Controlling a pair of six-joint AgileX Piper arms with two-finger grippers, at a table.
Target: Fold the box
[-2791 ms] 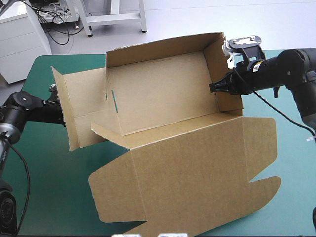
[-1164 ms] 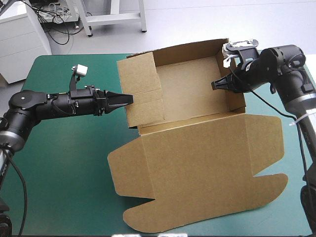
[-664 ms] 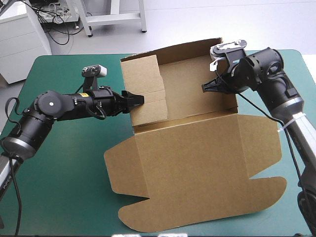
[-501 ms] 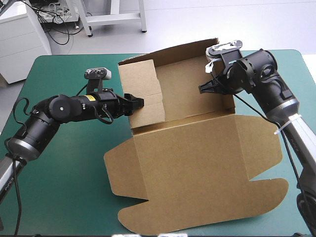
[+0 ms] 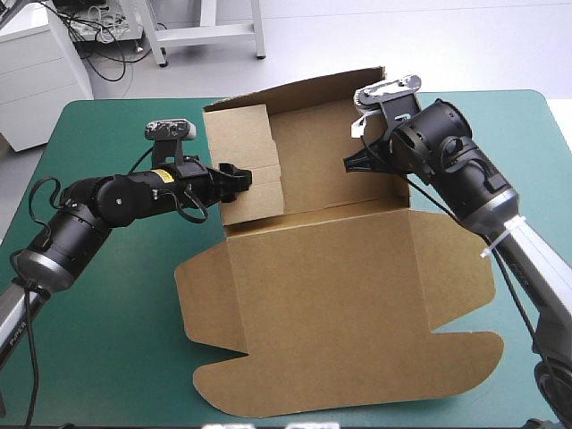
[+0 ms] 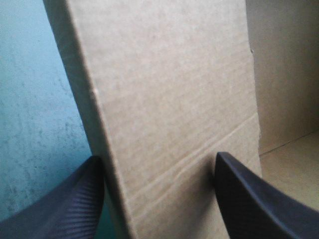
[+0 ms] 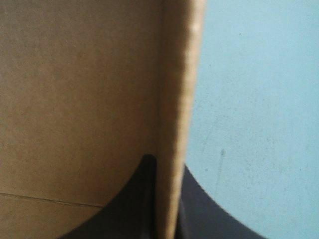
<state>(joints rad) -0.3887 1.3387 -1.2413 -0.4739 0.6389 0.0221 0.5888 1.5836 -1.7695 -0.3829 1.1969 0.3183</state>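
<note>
brown box (image 5: 340, 295), open tray's long axis left-right, lid flat toward near edge of surface (image 5: 107, 313); left end effector (image 5: 243, 175) spread astride left wall, right end effector (image 5: 350, 164) pinching right wall.

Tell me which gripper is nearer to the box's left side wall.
Left. The left gripper has the box's left wall between its fingers; the right gripper pinches the opposite wall.

The table (image 5: 107, 357) has a teal-green cover. A box (image 5: 340, 304) of brown cut board lies on it, walls raised, lid spread flat.
</note>
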